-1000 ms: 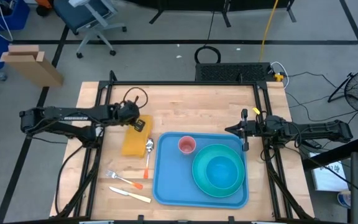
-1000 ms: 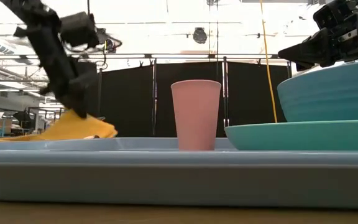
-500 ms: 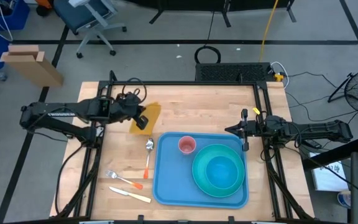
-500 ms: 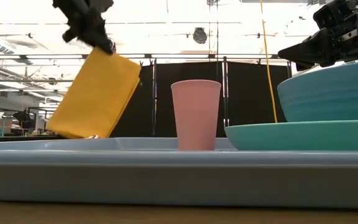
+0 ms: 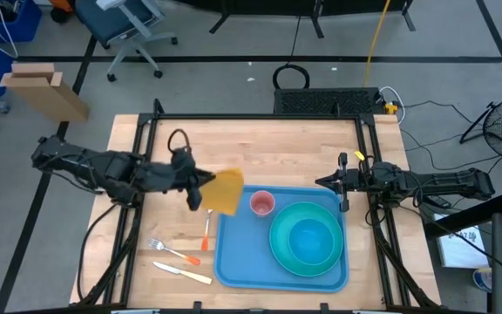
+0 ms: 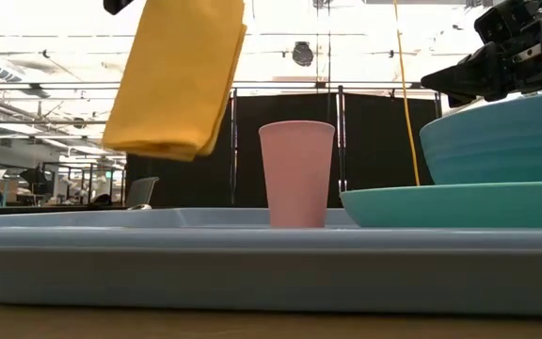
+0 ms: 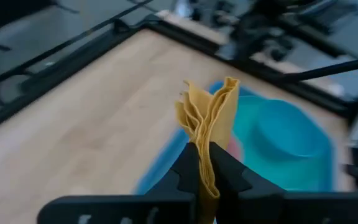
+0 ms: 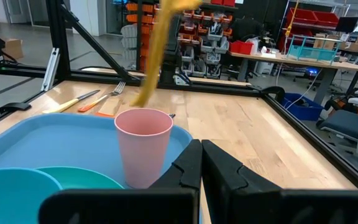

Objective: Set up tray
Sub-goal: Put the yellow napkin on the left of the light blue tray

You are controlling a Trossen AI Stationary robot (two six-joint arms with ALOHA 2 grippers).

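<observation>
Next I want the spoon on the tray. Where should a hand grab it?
Grip the spoon by its orange handle, coming straight down from above. It lies flat on the table beside the tray, handle running alongside the tray's edge, clear of the fork.

Tray (image 5: 234,253) left bare — cup (image 5: 261,204), bowl (image 5: 308,240) block right

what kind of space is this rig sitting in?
Likely a robotics lab or workshop: parts-bin shelving and workbenches behind the table, an office chair and loose cables on the concrete floor.
</observation>
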